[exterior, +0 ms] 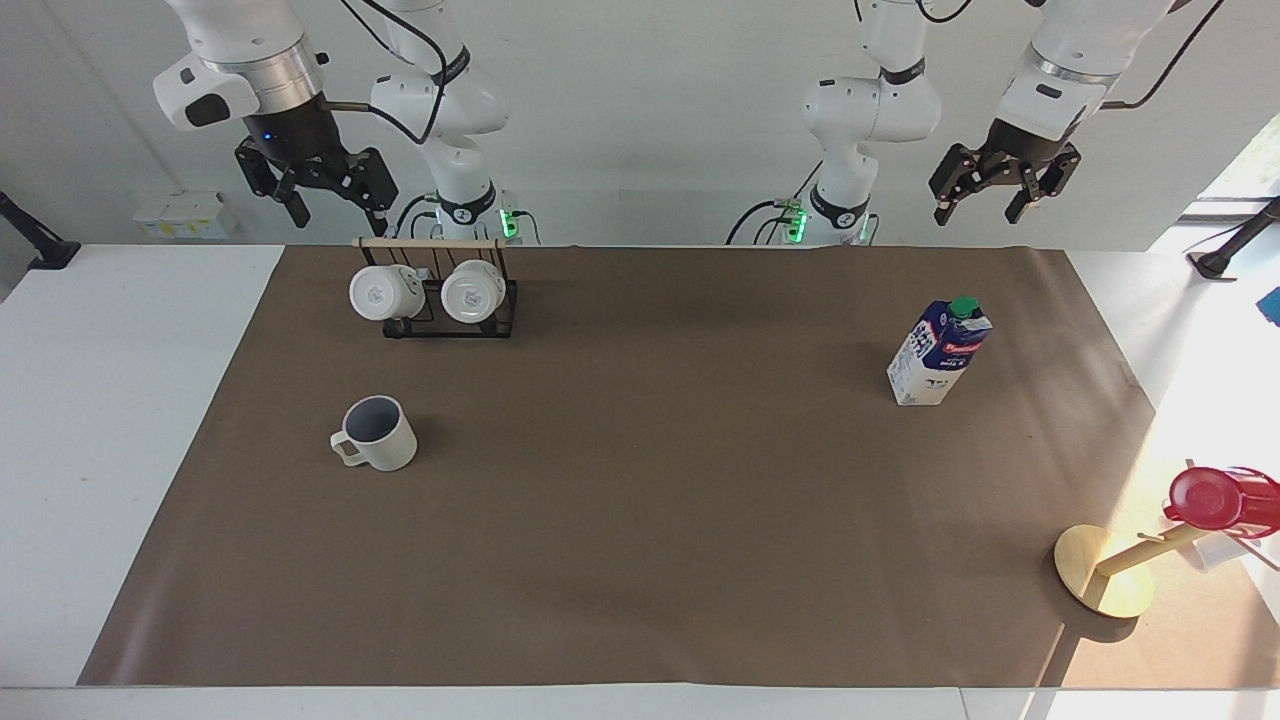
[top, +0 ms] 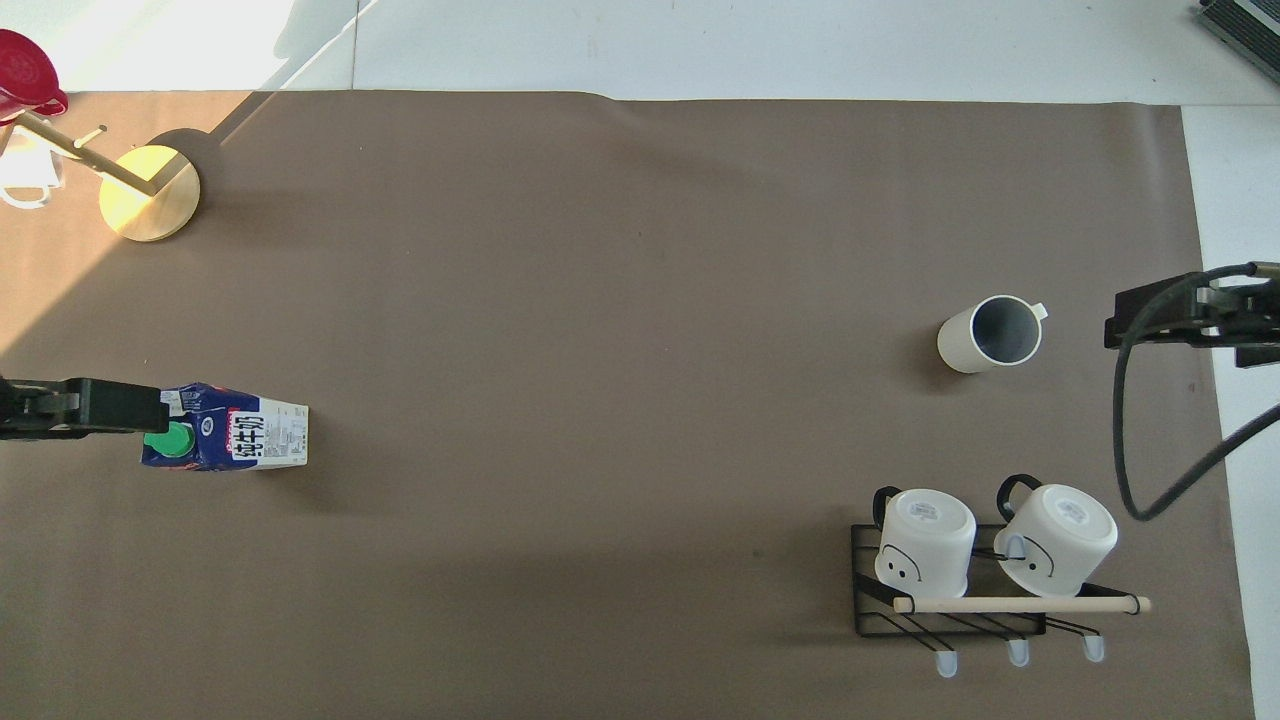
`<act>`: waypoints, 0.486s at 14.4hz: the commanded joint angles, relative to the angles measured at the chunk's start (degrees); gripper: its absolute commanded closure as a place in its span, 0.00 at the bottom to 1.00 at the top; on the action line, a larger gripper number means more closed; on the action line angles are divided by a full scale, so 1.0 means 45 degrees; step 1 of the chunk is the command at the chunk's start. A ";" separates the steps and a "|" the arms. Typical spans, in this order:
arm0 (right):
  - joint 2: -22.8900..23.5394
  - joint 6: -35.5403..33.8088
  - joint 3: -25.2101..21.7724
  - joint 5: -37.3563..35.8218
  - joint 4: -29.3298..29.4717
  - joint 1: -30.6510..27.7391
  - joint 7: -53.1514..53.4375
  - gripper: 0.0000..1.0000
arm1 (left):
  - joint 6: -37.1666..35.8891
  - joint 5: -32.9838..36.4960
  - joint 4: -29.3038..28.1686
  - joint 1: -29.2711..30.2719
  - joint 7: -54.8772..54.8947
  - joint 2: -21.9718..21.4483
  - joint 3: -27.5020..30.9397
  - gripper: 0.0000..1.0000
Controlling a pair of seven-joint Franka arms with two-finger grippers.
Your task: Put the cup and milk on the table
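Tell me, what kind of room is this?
Probably a robot lab, not a kitchen. Two robot arms stand at a table covered in brown paper, with only a cup, a milk carton, and a rack and a stand with mugs set out for practice.
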 commanded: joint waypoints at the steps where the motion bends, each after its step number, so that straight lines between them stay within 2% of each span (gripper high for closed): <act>1: -0.0158 0.0089 0.0065 0.0238 -0.0188 -0.0199 -0.0362 0.00 | -0.0167 -0.0166 0.0239 0.0110 -0.0070 0.0097 -0.0026 0.00; 7: -0.0197 0.0050 0.0045 0.0336 -0.0227 -0.0219 -0.0244 0.00 | -0.0167 -0.0166 0.0239 0.0129 -0.0070 0.0078 -0.0026 0.00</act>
